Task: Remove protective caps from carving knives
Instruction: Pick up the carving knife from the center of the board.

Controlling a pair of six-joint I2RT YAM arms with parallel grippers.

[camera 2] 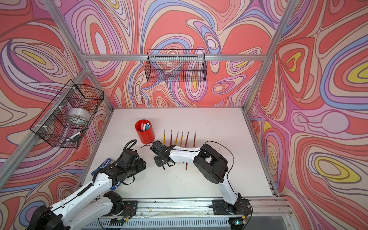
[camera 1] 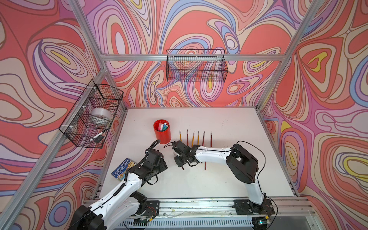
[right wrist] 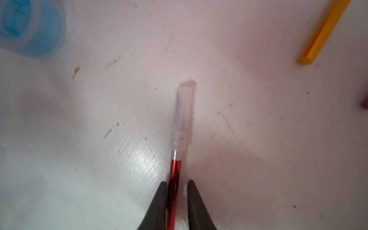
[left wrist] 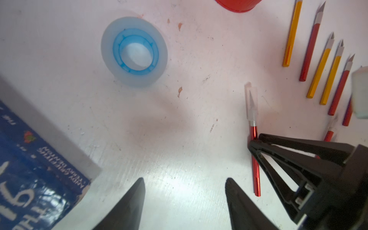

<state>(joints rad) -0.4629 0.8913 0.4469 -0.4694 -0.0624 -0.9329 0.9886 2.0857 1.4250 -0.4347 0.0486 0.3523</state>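
on the white surface (camera 1: 219, 123), near its middle, the right end effector (right wrist: 177, 181) straddles the handle of a red knife (right wrist: 176, 165) lying flat. one finger touches it and a thin gap shows at the other, so i cannot tell if it is clamped. the left end effector (left wrist: 185, 179) hangs nearby, spread and released. a row of knives (camera 1: 196, 138) lies farther back. a whitish cap (right wrist: 182, 119) covers the red knife's blade.

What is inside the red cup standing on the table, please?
Thick markers stand in the red cup, coloured ends up: white, pink, blue and teal show in both top views. The cup's wall hides their barrels and its bottom.
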